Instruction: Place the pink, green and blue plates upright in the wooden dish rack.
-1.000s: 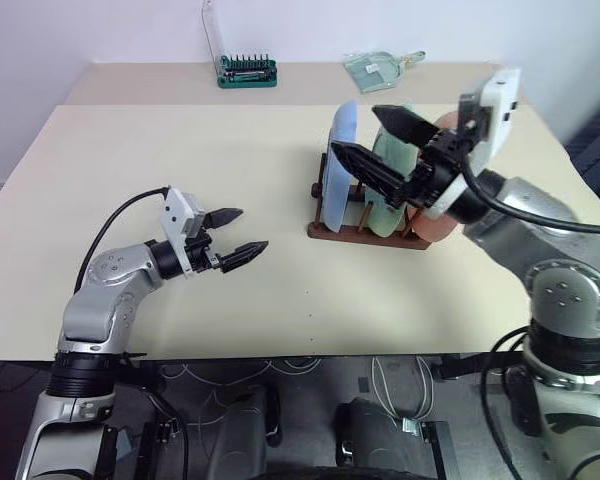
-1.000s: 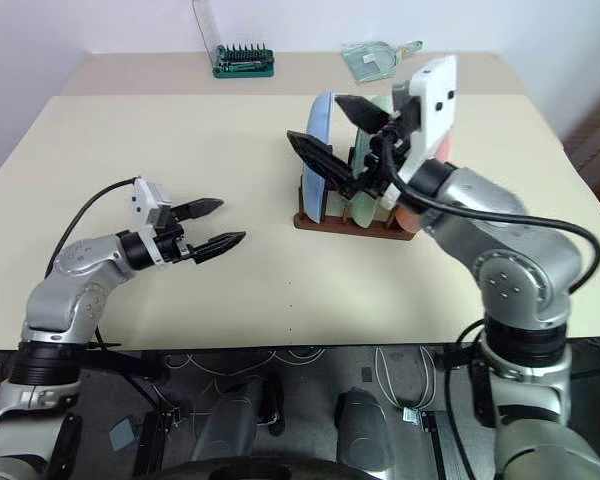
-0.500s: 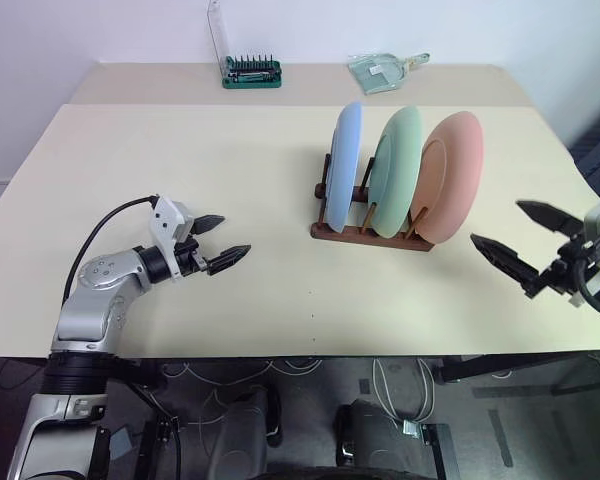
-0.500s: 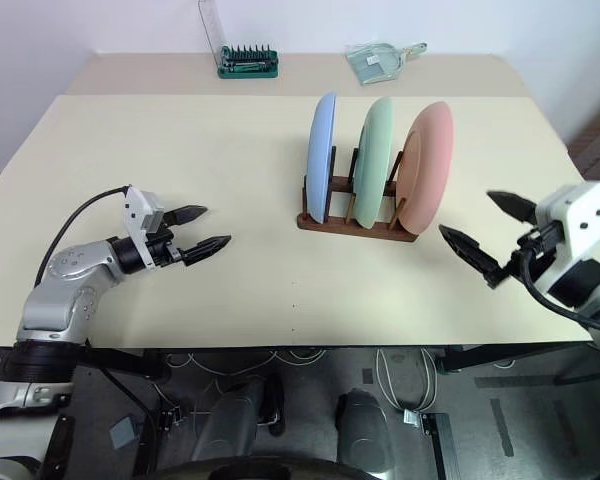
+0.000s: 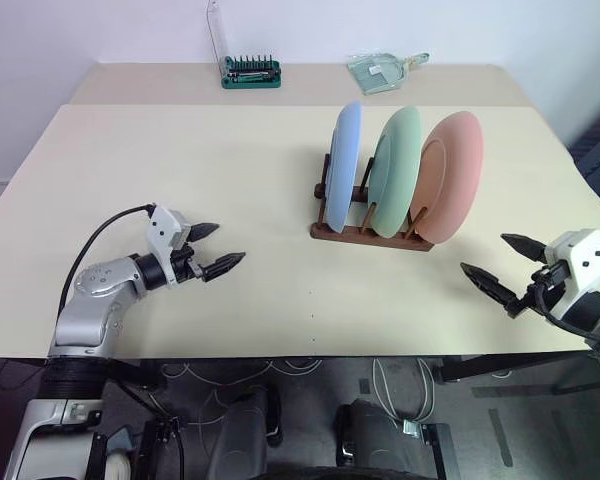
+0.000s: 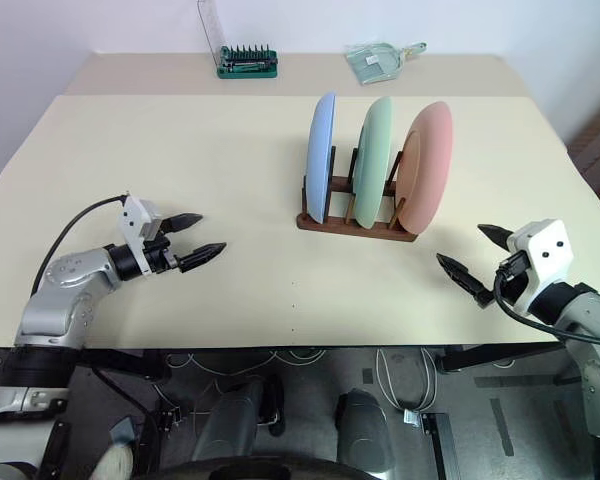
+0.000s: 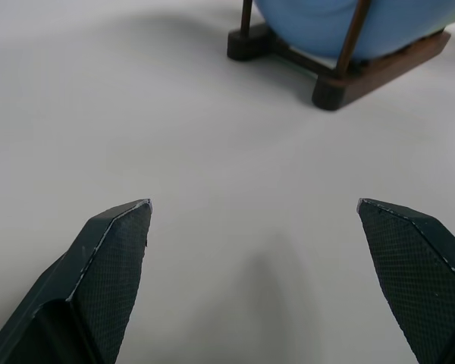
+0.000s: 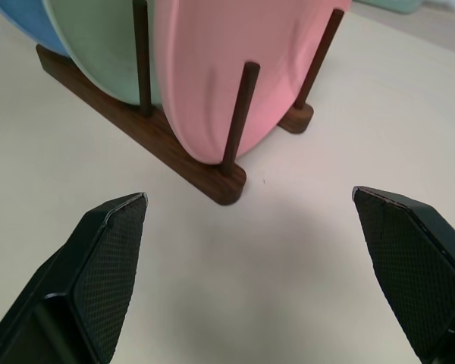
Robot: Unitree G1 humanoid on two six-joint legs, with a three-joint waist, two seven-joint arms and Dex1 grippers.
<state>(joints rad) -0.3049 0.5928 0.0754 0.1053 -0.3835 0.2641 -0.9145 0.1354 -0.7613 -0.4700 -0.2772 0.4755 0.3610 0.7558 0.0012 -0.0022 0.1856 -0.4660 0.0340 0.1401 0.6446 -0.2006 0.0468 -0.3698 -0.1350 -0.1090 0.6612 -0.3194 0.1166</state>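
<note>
The right gripper (image 5: 502, 266) is now away from the wooden dish rack (image 5: 370, 235), low near the table's (image 5: 180, 150) right edge

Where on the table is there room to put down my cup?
The big bare stretch of table between the left pincer and the wooden dish rack is free. So is the front strip between both pincers. It is crowded at the rack, and at the back edge by the green bit holder and clear dustpan.

The left gripper (image 5: 218, 249) is low on the near left, jaws wide open, pointing right. The right gripper (image 5: 505, 264) is low on the near right, jaws wide open, pointing left.
</note>
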